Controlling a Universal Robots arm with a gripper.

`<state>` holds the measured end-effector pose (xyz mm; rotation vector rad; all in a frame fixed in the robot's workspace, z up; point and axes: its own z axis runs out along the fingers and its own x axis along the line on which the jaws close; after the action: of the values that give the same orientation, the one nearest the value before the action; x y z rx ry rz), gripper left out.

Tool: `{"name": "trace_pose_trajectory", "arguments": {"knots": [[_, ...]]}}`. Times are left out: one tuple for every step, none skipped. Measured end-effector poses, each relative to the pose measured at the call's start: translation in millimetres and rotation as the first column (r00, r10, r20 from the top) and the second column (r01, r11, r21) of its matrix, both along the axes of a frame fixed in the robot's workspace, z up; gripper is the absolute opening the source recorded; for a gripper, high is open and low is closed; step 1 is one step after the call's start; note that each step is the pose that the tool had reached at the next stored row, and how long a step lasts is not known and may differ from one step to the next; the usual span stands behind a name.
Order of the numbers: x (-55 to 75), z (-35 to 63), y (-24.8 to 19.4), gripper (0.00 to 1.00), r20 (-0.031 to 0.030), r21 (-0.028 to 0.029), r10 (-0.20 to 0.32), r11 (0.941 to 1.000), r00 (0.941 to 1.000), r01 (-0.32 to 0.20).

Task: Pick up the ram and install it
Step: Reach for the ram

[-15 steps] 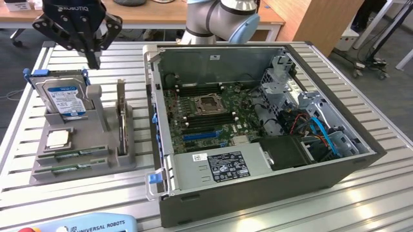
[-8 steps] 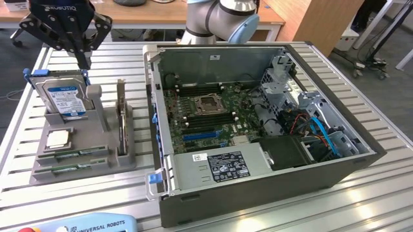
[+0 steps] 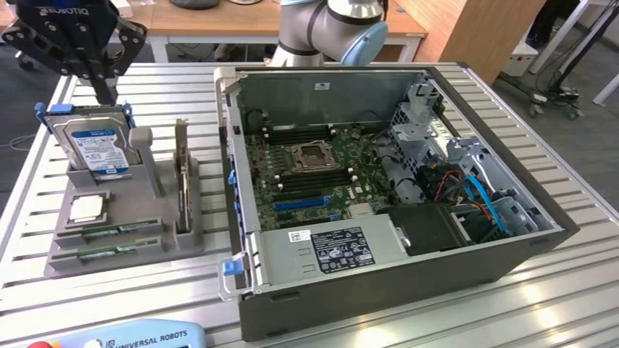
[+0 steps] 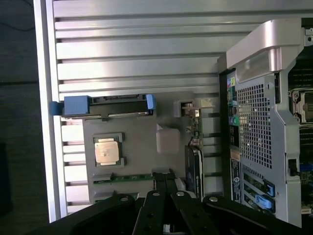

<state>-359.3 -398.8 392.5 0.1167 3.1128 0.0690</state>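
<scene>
Looking like a robotics lab: a robot arm [image 3: 329, 29] is standing behind a slotted aluminium table [image 3: 116, 293] carrying an open computer case [image 3: 387, 297], grey parts fixture [image 3: 126, 261] and teach pendant [image 3: 126, 337], wooden desks [image 3: 213, 18] sitting beyond.

1. The arm [image 3: 338, 25]: a silver-grey joint with a pale blue ring, at the far edge of the exterior view, near its middle.
2. The gripper [image 3: 104, 92]: a black linkage body with white lettering, raised at the exterior view's left and pointing downward.
3. The fingers [image 3: 101, 78]: drawn together into one narrow tip, with nothing between them.
4. Wrist view of the gripper [image 4: 165, 177]: the black linkage bars [image 4: 195, 210] converge, and the pads [image 4: 160, 182] lie side by side, touching.
</scene>
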Motion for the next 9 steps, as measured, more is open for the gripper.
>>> {"name": "trace_pose_trajectory", "arguments": {"knots": [[-2.7, 0.1, 0.0, 0.1, 0.0, -0.0001, 0.0, 1.0, 1.0, 0.0], [-5.2, 0.0, 0.0, 0.1, 0.0001, 0.0, 0.0, 1.0, 1.0, 0.0], [-7.8, 0.0, 0.0, 0.1, 0.0001, 0.0, 0.0, 1.0, 1.0, 0.0], [-10.2, 0.0, 0.0, 0.1, 0.0001, -0.0001, 0.0, 1.0, 1.0, 0.0], [-12.2, 0.0, 0.0, 0.1, 0.0002, 0.0, 0.0, 1.0, 1.0, 0.0], [-13.4, 0.0, 0.0, 0.1, 0.0001, -0.0001, 0.0, 1.0, 1.0, 0.0], [-13.3, 0.0, 0.0, 0.1, 0.0001, -0.0001, 0.0, 1.0, 1.0, 0.0], [-13.3, 0.0, 0.0, 0.1, 0.0001, -0.0001, 0.0, 1.0, 1.0, 0.0], [-13.3, 0.0, 0.0, 0.1, 0.0001, 0.0, 0.0, 1.0, 1.0, 0.0]]}}
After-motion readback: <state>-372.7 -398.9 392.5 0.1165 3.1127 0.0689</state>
